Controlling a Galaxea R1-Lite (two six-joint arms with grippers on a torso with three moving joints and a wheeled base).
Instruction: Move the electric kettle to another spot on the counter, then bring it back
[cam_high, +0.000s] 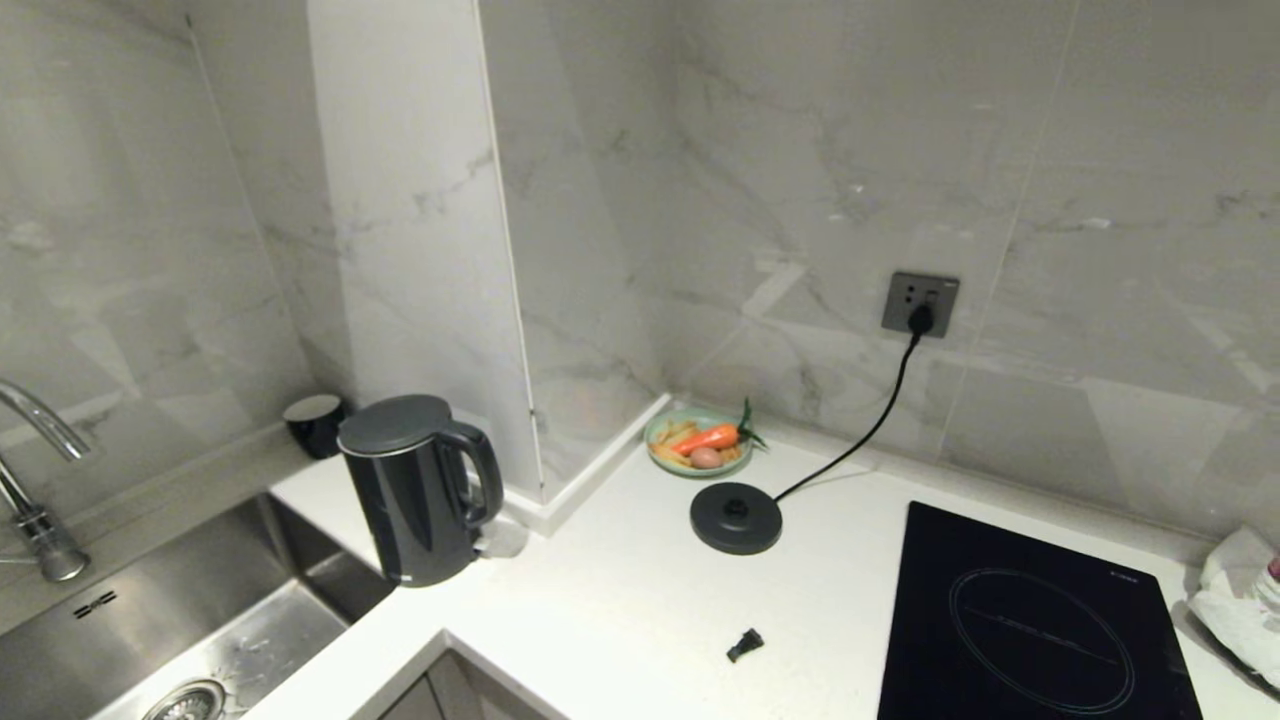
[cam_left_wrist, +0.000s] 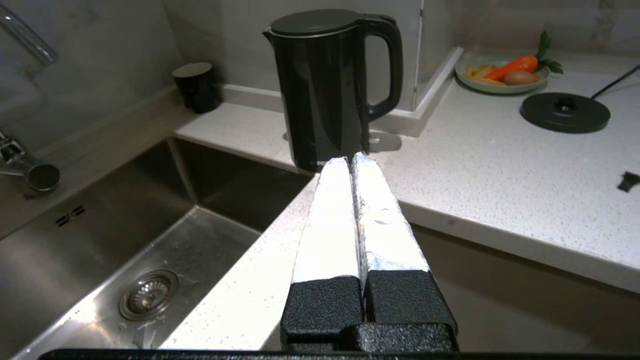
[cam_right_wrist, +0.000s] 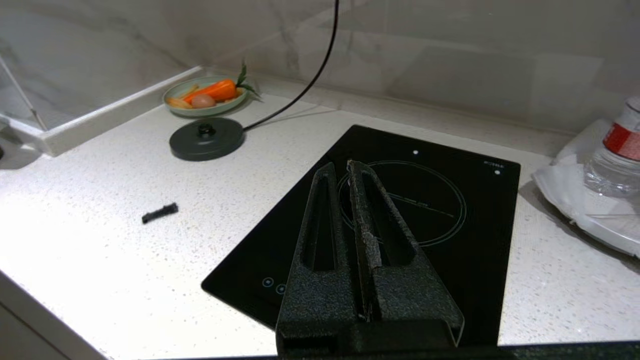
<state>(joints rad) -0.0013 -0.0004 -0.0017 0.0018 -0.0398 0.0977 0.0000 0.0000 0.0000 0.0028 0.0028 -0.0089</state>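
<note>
Foil-wrapped and pressed flat together, the fingers of the left tool (cam_left_wrist: 350, 161) fill the foreground of the left wrist view, closed on nothing and poised off the worktop's (cam_left_wrist: 500, 170) thick edge, short of the electric kettle (cam_left_wrist: 327, 95). That view shows the sink's (cam_left_wrist: 100, 250) round drain and the kettle's glossy tapered wall close up; the head view shows neither arm but takes in the grey wall socket (cam_high: 920, 304) and the cord running down to the flat round base disc (cam_high: 736, 517). Only the right wrist view shows a clear plastic bottle with a red label (cam_right_wrist: 616, 155) on crumpled white wrapping, and the right tool (cam_right_wrist: 341, 167), its bare black ribbed fingers shut and empty above the black glass hob (cam_right_wrist: 450, 240). Standing upright on the white speckled stone at the sink's corner, the kettle is well apart from its disc, handle toward a green plate (cam_high: 697, 443) of a carrot and an egg. A small black cup (cam_high: 314, 423) sits behind it, and a tiny black piece (cam_high: 745, 644) lies near the hob.
</note>
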